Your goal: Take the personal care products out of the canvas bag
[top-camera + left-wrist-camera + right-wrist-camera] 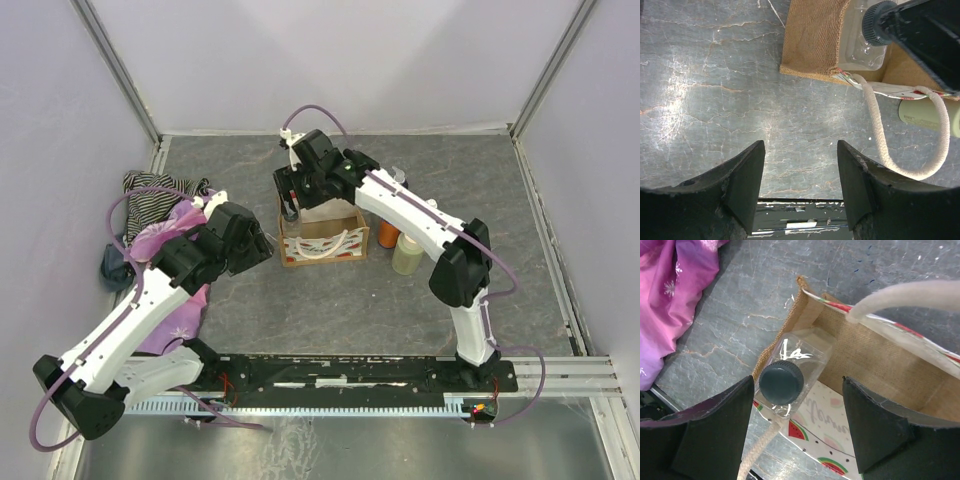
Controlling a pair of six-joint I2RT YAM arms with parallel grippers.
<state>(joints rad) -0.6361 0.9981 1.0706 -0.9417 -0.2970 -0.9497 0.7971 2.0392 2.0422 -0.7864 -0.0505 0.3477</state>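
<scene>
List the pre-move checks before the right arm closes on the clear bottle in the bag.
1. Right gripper open: ok, jaws wide apart.
2. Clear bottle lined up: ok, its dark cap shows between the fingers.
3. Fingers low enough to grip: cannot tell.
4. Rope handle out of the jaws' way: cannot tell, it runs close by one finger.
5. Left gripper out of the way: ok, open, empty, over bare table beside the canvas bag.
6. Earlier items out: ok, orange bottle and beige bottle are outside the bag.
</scene>
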